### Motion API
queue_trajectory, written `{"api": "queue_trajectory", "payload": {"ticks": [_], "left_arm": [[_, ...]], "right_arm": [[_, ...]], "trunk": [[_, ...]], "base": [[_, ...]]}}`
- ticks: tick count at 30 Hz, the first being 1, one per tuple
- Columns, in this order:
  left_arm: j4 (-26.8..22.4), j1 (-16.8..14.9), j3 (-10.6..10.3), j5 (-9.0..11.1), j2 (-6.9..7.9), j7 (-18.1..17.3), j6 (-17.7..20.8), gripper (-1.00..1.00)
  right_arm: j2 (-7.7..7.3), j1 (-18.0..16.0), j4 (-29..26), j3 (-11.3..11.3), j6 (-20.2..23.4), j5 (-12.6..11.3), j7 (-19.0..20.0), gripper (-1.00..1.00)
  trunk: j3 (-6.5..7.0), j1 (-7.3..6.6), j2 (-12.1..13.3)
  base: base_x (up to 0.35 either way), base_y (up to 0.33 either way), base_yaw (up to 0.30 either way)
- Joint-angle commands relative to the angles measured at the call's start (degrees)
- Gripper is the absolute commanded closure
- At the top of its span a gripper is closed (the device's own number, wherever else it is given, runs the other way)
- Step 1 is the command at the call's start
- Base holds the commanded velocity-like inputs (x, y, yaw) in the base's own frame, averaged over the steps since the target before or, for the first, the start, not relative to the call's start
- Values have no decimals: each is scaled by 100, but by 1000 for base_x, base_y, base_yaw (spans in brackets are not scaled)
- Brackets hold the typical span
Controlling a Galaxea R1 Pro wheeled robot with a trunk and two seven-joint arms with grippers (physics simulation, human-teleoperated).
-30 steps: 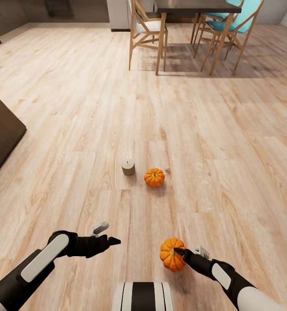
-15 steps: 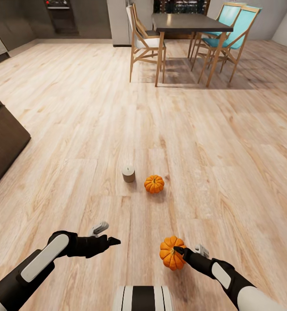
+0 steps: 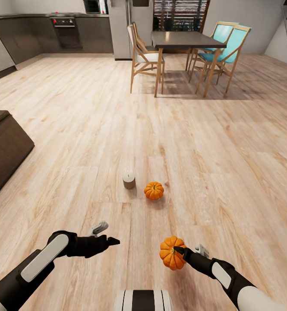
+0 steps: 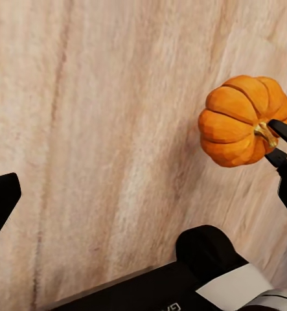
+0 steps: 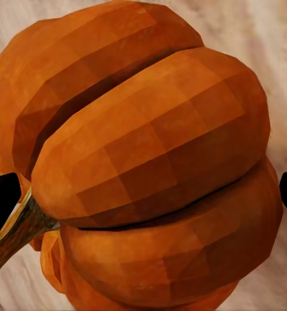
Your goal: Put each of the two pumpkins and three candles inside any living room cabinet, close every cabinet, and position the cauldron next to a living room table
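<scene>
I've got one pumpkin [image 3: 171, 253] clamped in my right gripper [image 3: 181, 252], carried above the floor [image 3: 229, 164]. Left gripper [image 3: 105, 233] hangs open, empty. Second pumpkin [image 3: 153, 190] and a candle [image 3: 128, 181] sit ahead on the floor. Next, I'd turn for the cabinet [image 3: 5, 149].

Each of the 2 arms is glossy black with a long white rounded panel along the forearm, the left arm [image 3: 39, 263] showing a broader panel than the right arm [image 3: 229, 280]. Both taper to slim black pointed fingers, with a small pale grey bracket beside each wrist. The black-and-white striped rounded trunk top [image 3: 143, 300] sits low between them.
</scene>
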Motion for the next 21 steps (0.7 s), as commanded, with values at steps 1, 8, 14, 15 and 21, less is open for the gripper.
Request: {"api": "queue_trajectory", "payload": {"ticks": [1,8,14,15,21], "left_arm": [[-6,-4,-2,54,4,66,-6,-100],[99,-4,45,53,18,138,-12,-100],[482,-19,27,52,2,339,-9,-100],[503,-20,27,49,4,362,-12,-100],[537,-23,49,27,30,406,-18,-100]], "right_arm": [[-6,-1,-3,47,21,-54,-5,100],[-9,-1,-3,47,56,-54,-8,100],[-11,-1,-3,47,60,-54,-9,100],[-11,-1,-3,47,60,-54,-9,100],[-13,-1,-10,39,88,-62,-16,100]], "trunk": [[19,-3,0],[174,-21,9],[307,-37,17],[329,-39,19],[462,-55,27]], "base": [[0,0,0],[0,0,0],[0,0,0],[0,0,0],[0,0,0]]}}
